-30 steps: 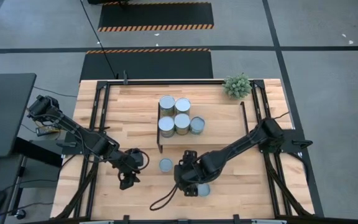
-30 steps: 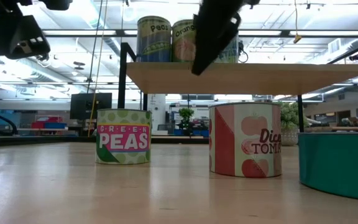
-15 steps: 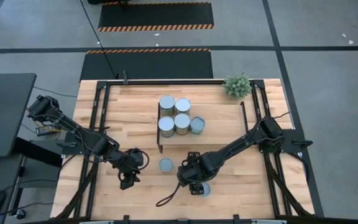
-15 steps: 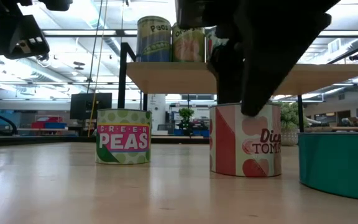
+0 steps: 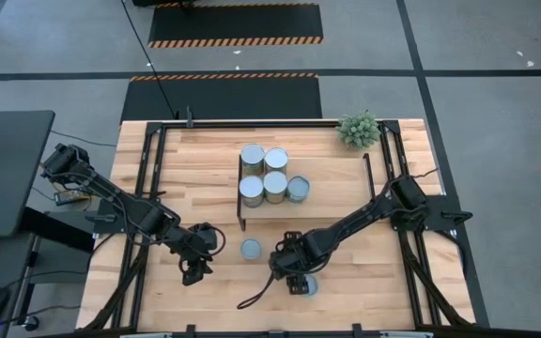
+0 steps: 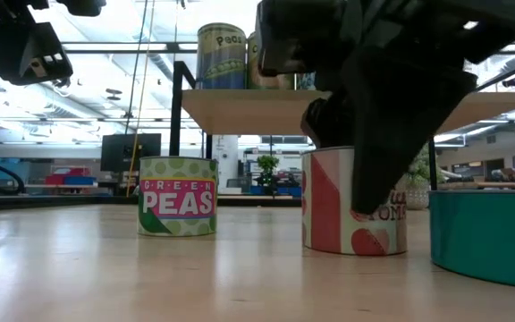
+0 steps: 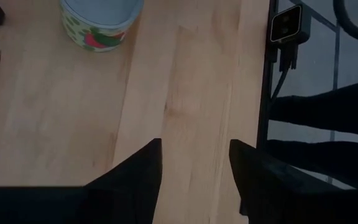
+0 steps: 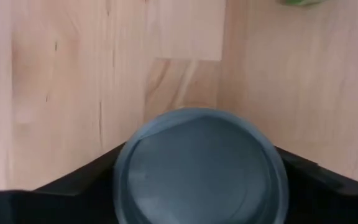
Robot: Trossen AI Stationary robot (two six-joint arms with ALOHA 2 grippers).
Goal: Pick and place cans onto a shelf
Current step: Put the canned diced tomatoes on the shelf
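The shelf (image 5: 336, 192) stands mid-table with several cans (image 5: 263, 174) on its board, pale tops up. On the tabletop in front of it stand a green peas can (image 5: 251, 249) and a red-and-white tomato can (image 5: 309, 285). My right gripper (image 8: 199, 149) points down over the tomato can, its grey top (image 8: 201, 168) filling the gap between the fingers. My left gripper (image 7: 194, 180) hangs open above bare wood near the table's front left, with the peas can (image 7: 101, 22) beyond it. My right gripper has the tomato can between its two fingers, which lie against opposite sides of its round wall just under the rim (image 8: 122, 163). It comes from above, pointing steeply down. The can stands upright with its base on the table (image 6: 354, 249).
A small green plant (image 5: 359, 129) sits at the table's far right. A black cable (image 5: 250, 300) loops on the wood near the front edge. A teal round thing (image 6: 485, 237) stands close to the low camera at the right. The peas can stands on the wood between the two arms.
My right gripper has come down over the tomato can, tipping more steeply downward, until its fingers reach down the can's sides. The can has stayed where it stood.
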